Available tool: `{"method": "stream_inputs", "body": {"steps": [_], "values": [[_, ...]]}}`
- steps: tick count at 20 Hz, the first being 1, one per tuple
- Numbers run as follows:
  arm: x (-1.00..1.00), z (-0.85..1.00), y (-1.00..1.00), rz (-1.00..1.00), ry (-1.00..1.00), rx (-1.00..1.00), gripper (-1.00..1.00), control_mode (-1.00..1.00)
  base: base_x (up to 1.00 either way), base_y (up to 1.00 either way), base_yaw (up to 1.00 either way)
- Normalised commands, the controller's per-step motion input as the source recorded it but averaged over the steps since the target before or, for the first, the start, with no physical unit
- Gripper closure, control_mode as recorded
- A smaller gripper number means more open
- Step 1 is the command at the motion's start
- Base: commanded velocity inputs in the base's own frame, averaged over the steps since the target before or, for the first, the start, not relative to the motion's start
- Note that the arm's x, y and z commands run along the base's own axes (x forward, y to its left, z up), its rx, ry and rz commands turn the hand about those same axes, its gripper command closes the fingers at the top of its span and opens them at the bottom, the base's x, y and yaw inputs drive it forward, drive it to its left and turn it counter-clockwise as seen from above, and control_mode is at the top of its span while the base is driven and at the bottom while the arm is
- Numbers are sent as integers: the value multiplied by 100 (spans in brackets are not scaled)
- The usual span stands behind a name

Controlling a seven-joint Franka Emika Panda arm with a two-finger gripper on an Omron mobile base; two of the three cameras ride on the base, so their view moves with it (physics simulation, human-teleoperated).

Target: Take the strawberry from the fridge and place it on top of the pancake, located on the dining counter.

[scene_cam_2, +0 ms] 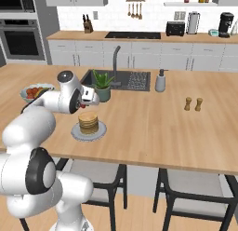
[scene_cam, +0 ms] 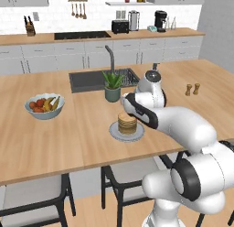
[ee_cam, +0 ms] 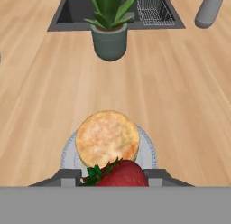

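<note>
Sitting between the two dark tips of the end effector (ee_cam: 118,177), the strawberry (ee_cam: 121,173) shows red with green leaves at the bottom of the hand view, pinched there and held above the near side of the pancake (ee_cam: 107,137). The pancake stack rests on a small round grey plate (ee_cam: 148,151) on the light-wood table (ee_cam: 180,96), toward its near edge and roughly midway along it. In the base views the end effector (scene_cam_2: 89,97) hangs just above and behind the pancake (scene_cam_2: 88,122), with the white arm (scene_cam: 183,125) reaching in from the chair side. Beyond the stack, a potted plant (ee_cam: 109,31) stands at the near rim of the dark inset sink (ee_cam: 74,13), and a grey soap dispenser (scene_cam_2: 160,80) stands at the sink's right end. A bowl of fruit (scene_cam: 44,105) sits well apart toward the table's left end. Two small wooden shakers (scene_cam_2: 193,104) stand together toward the right end.
</note>
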Motion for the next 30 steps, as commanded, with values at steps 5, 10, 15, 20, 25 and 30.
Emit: {"method": "stream_inputs", "body": {"steps": [5, 10, 15, 20, 25, 30], "values": [[0, -19, 9, 0, 0, 0, 100, -100, 0, 0, 0], [28, -25, 10, 0, 0, 0, 100, -100, 0, 0, 0], [5, -28, 3, 0, 1, 0, 100, -100, 0, 0, 0], [0, -15, 0, 0, 0, 0, 100, -100, 0, 0, 0], [5, -8, 0, 0, 0, 0, 100, -100, 0, 0, 0], [27, -1, 0, 0, 2, -2, 100, -100, 0, 0, 0]]}}
